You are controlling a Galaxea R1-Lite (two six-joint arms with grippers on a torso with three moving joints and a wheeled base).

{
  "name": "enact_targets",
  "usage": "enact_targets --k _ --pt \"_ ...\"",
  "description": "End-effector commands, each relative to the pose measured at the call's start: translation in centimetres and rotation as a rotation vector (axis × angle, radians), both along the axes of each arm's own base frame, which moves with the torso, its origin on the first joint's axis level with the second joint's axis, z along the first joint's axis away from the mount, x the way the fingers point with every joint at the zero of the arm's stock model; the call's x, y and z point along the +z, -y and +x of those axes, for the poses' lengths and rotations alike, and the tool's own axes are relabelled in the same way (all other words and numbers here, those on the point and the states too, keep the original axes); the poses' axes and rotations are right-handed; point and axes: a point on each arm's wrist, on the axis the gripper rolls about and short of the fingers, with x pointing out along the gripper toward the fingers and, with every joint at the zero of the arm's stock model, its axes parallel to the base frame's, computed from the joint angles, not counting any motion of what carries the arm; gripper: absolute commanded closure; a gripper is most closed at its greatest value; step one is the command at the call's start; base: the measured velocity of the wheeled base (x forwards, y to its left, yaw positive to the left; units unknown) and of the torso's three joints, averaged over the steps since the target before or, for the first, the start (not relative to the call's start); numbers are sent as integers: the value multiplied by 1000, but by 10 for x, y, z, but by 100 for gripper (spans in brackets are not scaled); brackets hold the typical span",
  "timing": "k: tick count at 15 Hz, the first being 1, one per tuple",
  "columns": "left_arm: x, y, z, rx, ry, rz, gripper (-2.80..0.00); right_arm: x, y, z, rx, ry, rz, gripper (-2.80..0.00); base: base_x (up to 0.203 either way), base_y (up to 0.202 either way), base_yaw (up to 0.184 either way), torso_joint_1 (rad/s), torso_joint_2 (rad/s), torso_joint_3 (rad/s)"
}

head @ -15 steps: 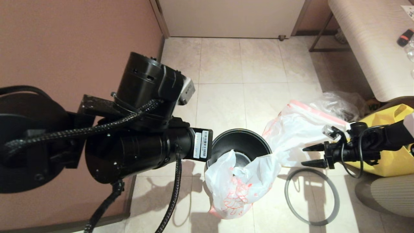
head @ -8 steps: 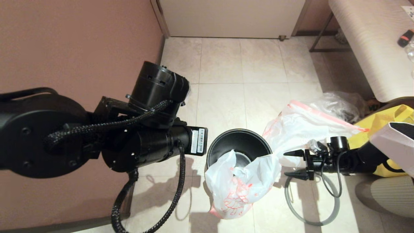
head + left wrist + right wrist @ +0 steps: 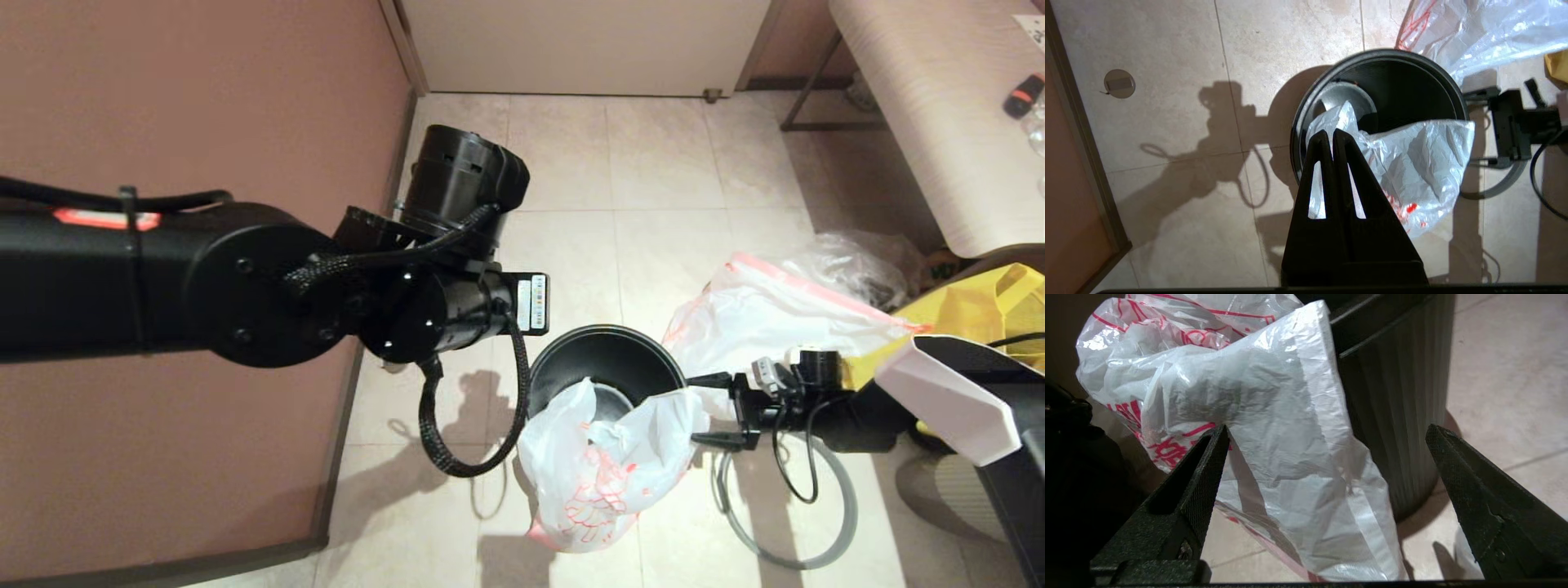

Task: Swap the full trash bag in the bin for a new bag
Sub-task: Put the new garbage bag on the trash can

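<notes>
The black bin (image 3: 604, 363) stands on the tiled floor. The new bag (image 3: 600, 474), white with a red cartoon, hangs crumpled over the bin's near rim, partly inside and mostly outside. To the right, the full trash bag (image 3: 759, 314) with an orange-red hem lies on the floor. My right gripper (image 3: 709, 410) is open at the new bag's right edge. In the right wrist view the bag's hanging fold (image 3: 1274, 428) lies between the spread fingers of that gripper (image 3: 1327, 435), next to the bin's ribbed wall (image 3: 1400, 396). My left gripper (image 3: 1333, 136) hovers shut and empty above the bag at the rim.
The grey ring (image 3: 782, 563) lies flat on the floor under my right arm. A yellow tote (image 3: 980, 310) and a clear bag (image 3: 857, 265) sit behind the full bag. A bench (image 3: 939, 106) stands at the far right and a brown wall (image 3: 163, 98) at the left.
My right gripper has moved left, still open, up to the new bag's edge. My left arm has swung forward and stretched out. Both bags stay where they were.
</notes>
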Motion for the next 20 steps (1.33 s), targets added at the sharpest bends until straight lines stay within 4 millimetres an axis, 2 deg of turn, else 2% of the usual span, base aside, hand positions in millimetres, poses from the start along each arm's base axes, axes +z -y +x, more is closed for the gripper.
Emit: enact_targets --k 1,7,8,11,14,17,19,20 --pt "-10 8 6 2 -14 18 0 -13 -1 1 27 -8 16 -280 0 0 0 0 0 0" --pt "-11 11 9 4 -6 32 0 -23 -14 -16 102 -22 45 -280 0 0 0 0 0 0" --pt "-10 11 9 3 -3 30 0 -24 -16 -18 108 -16 45 0 0 0 0 0 0 0" --pt "-8 10 10 6 0 27 0 -21 -23 -26 121 -33 46 0 0 0 0 0 0 0" --pt "-5 5 13 23 7 18 0 -8 -22 -34 118 -55 49 0 0 0 0 0 0 0" --pt "4 -1 12 31 34 -7 0 22 -18 -59 107 -98 52 0 0 0 0 0 0 0" --pt "7 -4 9 34 38 -14 0 24 -13 -81 85 -176 54 0 0 0 0 0 0 0" --pt "16 -10 4 38 55 -35 0 35 -9 -89 64 -168 47 0 0 0 0 0 0 0"
